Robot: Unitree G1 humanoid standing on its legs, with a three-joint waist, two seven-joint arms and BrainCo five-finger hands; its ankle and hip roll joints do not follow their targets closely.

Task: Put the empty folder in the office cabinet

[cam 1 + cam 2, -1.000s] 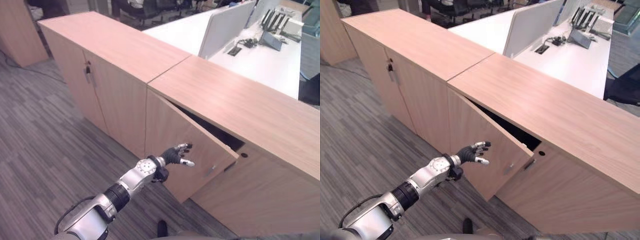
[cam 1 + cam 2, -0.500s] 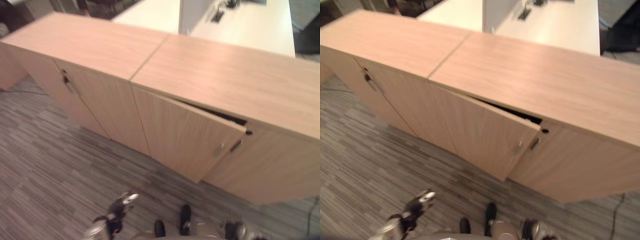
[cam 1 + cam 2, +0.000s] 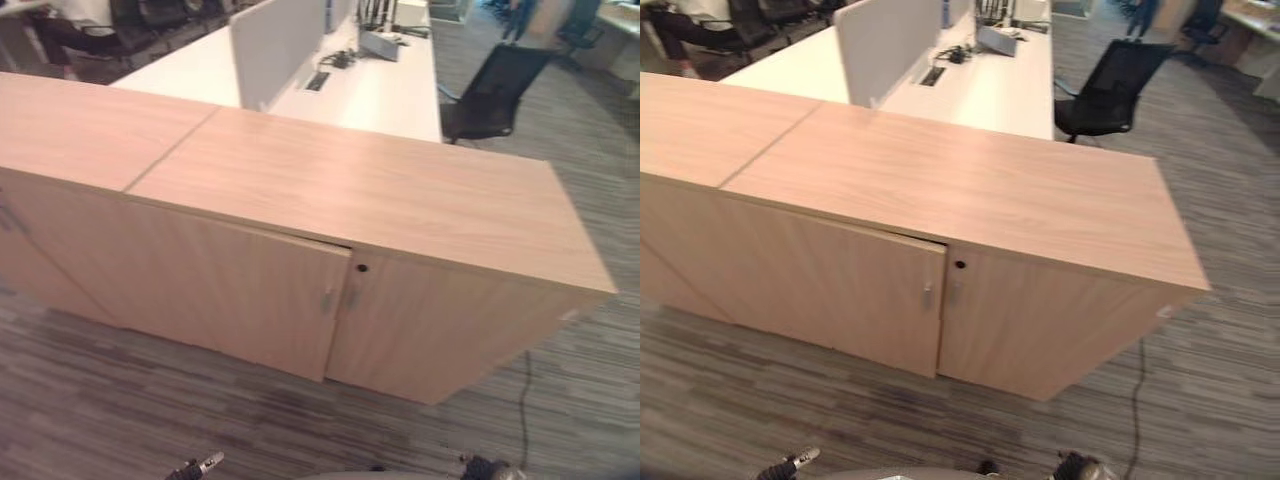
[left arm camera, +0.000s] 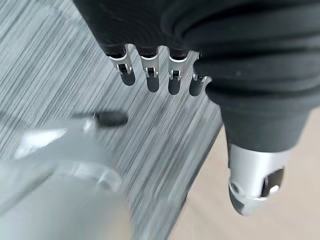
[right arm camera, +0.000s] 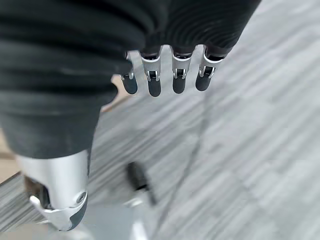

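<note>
Standing mid-frame with its left door (image 3: 240, 295) nearly shut, the office cabinet (image 3: 330, 200) presumably holds the unseen folder, so the left hand (image 4: 150, 75) and right hand (image 5: 165, 75) hang low, fingers relaxed, grasping nothing.

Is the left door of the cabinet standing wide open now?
No. In the left eye view the left door lies almost flush with the cabinet front, only its edge slightly proud.

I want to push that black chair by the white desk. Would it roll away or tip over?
The black chair looks like an office chair, so it would probably roll, though its base is hidden. The carpet might slow it. Its tall back could make it tip if pushed high.
</note>
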